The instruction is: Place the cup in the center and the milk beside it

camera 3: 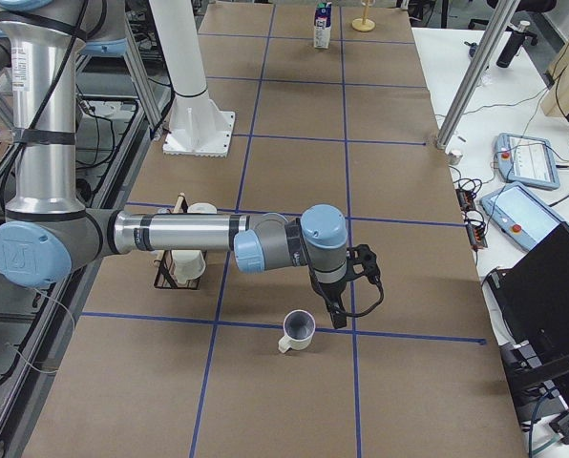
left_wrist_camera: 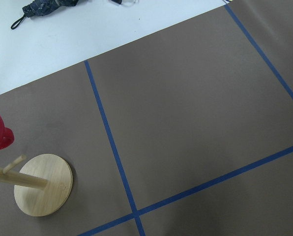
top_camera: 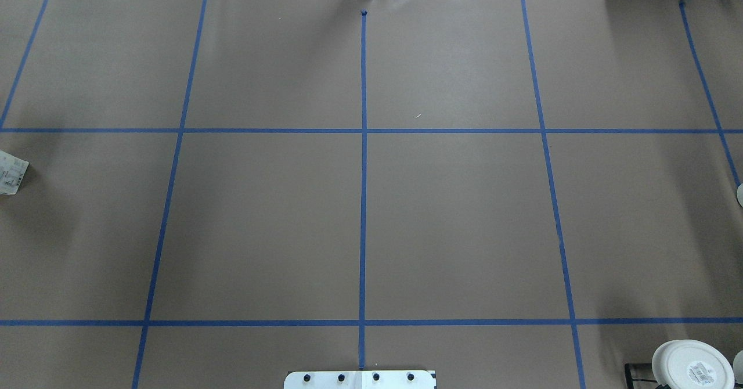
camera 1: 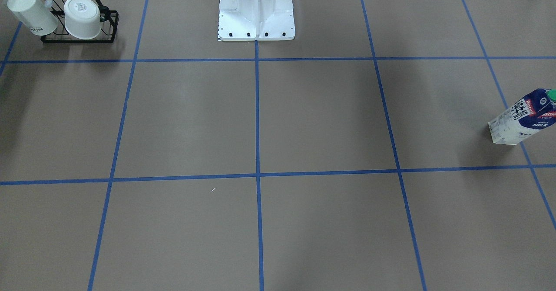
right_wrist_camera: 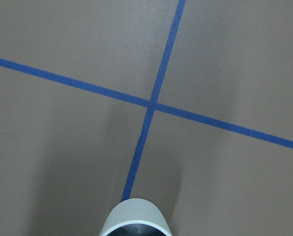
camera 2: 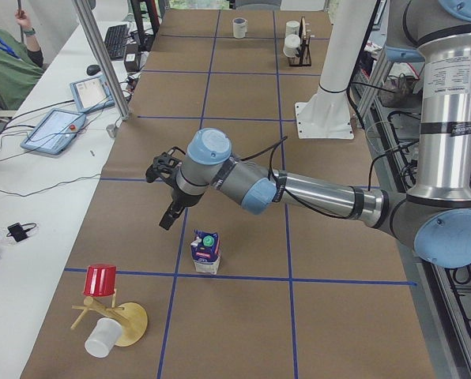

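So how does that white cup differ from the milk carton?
The milk is a tall, boxy, blue-and-white carton; the cup is short, round and plain white. The milk is shut by a green cap; the cup is open-topped, with a loop handle. Both stand upright on the brown table, at opposite ends.

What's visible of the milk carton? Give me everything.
The milk carton is tall paperboard, dark blue up top and white lower down, with a green screw cap on, a red brand band, white MILK lettering and black print on a side panel. It stands upright on the brown paper just beside a blue tape line, toward the table's end on the robot's left. The left gripper hangs close by, seemingly apart; nothing else touches it.
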